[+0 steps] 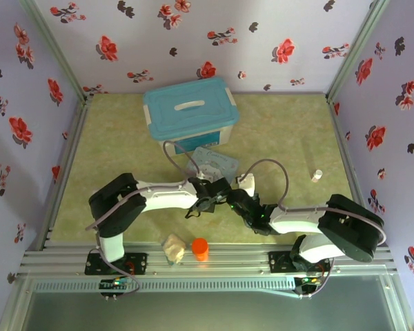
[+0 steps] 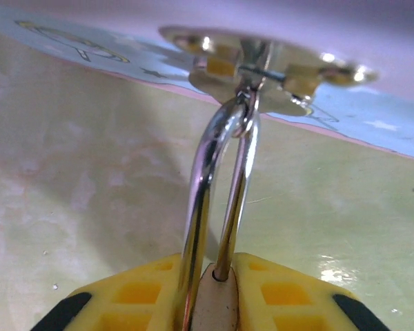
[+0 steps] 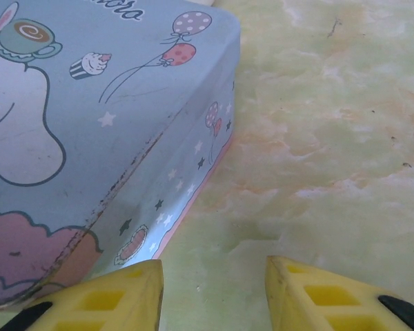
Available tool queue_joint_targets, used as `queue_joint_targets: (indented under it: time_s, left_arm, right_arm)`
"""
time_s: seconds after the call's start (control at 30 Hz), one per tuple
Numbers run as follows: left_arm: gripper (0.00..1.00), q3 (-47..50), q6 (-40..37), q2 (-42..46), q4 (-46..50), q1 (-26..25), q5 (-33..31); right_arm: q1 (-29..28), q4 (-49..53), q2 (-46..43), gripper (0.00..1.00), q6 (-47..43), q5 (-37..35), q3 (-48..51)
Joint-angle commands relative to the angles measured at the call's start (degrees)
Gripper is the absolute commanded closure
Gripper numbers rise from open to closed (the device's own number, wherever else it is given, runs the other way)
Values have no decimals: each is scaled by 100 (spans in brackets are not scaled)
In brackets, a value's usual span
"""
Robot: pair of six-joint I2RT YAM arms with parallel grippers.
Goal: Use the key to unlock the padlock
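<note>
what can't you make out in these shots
- padlock body: left wrist, buried between the pads, cut by the bottom edge.
- key: left wrist, shiny bits on the shackle too blurred to identify.
- padlock, top view: too small to pick out.
- tin: right wrist, cut by the left edge.

Silvery-shackled padlock [image 2: 201,186]; pale blue cartoon-print tin [image 3: 90,138]; marbled green tabletop [image 3: 331,138].
</note>
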State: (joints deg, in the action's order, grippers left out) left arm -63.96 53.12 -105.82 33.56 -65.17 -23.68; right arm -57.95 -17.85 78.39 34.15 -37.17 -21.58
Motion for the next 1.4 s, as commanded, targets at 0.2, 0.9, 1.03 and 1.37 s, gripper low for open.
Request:
queue_joint_targets:
  time_s: [0.2, 0.9, 1.03, 1.37]
  left_arm:
    - [72, -359, 92, -97, 549, -459, -220]
    - [65, -24, 379, 1036, -201, -612, 395]
    - [65, 151, 464, 994, -486, -629, 657]
    - [61, 638, 284, 2354, -724, -337, 483]
  right_arm:
    - [47, -163, 85, 58, 267, -209, 105]
    - [208, -280, -367, 57, 532, -204, 620]
    - [208, -215, -483, 57, 532, -207, 647]
    - [213, 606, -1935, 50, 870, 735, 746]
